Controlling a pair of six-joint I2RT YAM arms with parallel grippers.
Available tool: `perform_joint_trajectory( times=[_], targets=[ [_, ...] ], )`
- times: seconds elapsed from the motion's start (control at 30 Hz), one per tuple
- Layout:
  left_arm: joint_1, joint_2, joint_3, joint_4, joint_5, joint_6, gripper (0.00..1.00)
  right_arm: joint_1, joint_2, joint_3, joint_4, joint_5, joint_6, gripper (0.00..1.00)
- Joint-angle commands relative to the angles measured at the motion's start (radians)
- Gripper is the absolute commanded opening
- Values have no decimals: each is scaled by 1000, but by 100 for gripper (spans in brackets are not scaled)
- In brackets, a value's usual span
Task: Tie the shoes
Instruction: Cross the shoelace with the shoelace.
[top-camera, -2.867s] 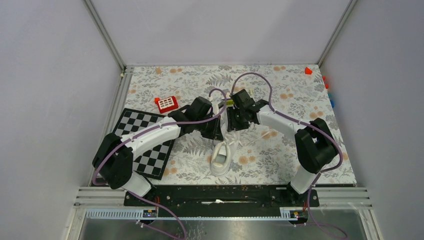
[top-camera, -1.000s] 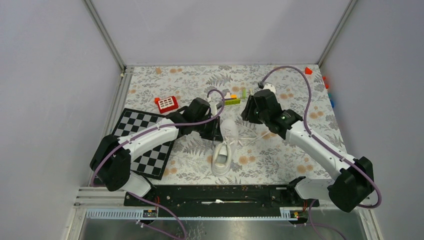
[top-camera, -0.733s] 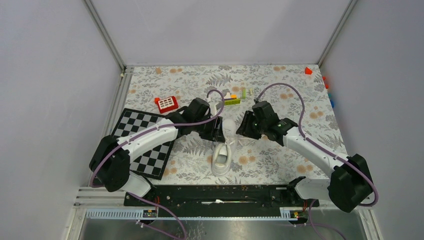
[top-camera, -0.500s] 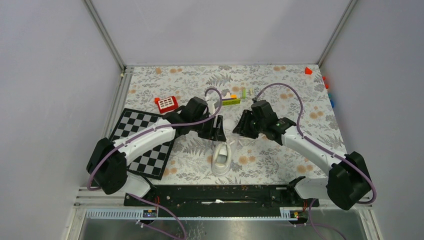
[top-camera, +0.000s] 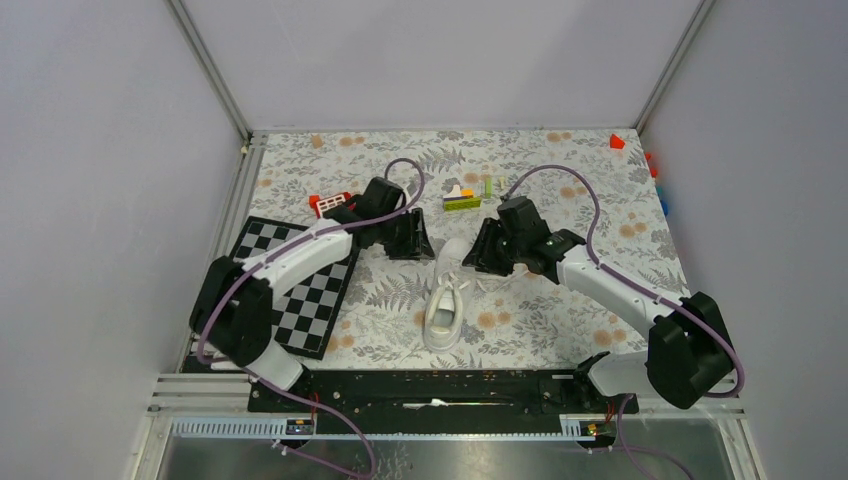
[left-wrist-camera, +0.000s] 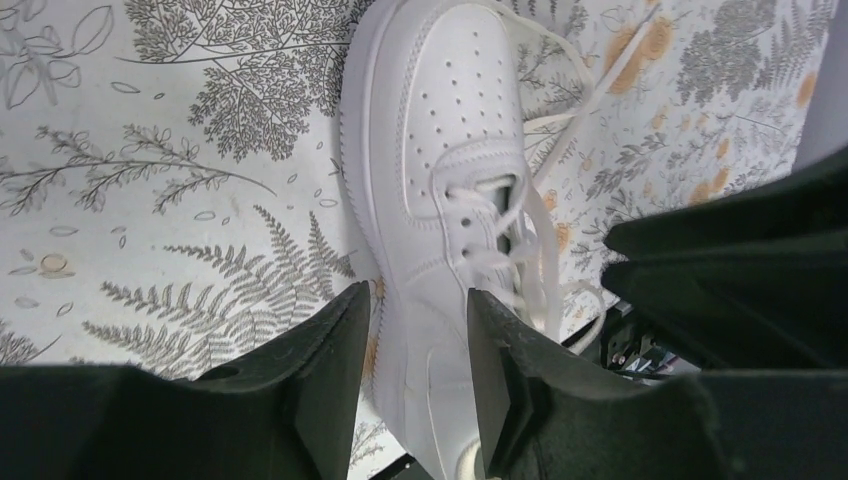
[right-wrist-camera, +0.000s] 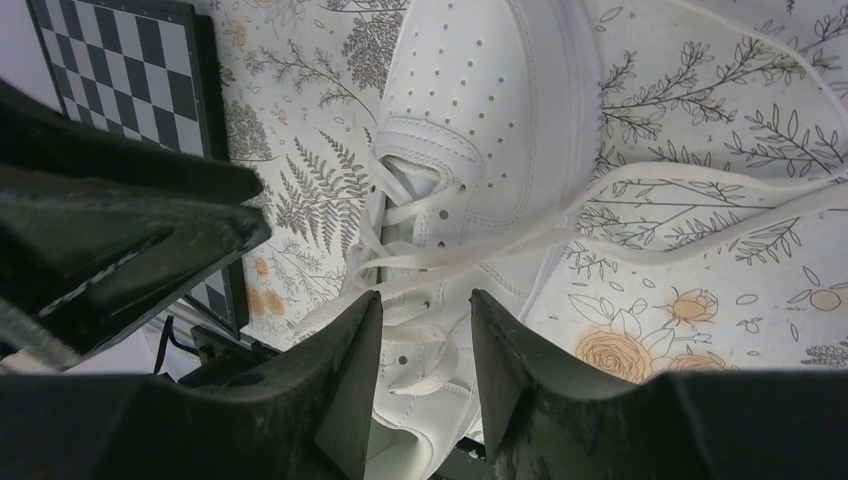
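A floral-printed tablecloth (top-camera: 580, 160) covers the table between plain grey walls. The all-white low-top sneaker (top-camera: 444, 296) lies mid-table, toe pointing away from the arm bases. Its white laces (right-wrist-camera: 450, 252) are loose, and one trails off to the right. The left gripper (left-wrist-camera: 420, 380) hovers left of the toe, fingers partly apart, gripping nothing. The right gripper (right-wrist-camera: 425, 370) hangs opposite, likewise half open and empty.

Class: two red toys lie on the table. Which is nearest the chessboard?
The red block beside the chessboard, partly hidden by the left arm; the other red piece sits in the far right corner.
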Motion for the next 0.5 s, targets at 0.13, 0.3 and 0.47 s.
perform_joint_trajectory(
  times=[0.13, 0.3, 0.47],
  targets=[
    [-31, 115, 110, -32, 77, 39, 42, -4, -19, 8, -18, 14, 26, 45],
    [-70, 100, 141, -81, 69, 79, 43, -3, -27, 0, -21, 26, 25, 45],
    [-81, 70, 130, -85, 63, 82, 44, -3, -17, 4, -14, 12, 22, 45]
  ],
)
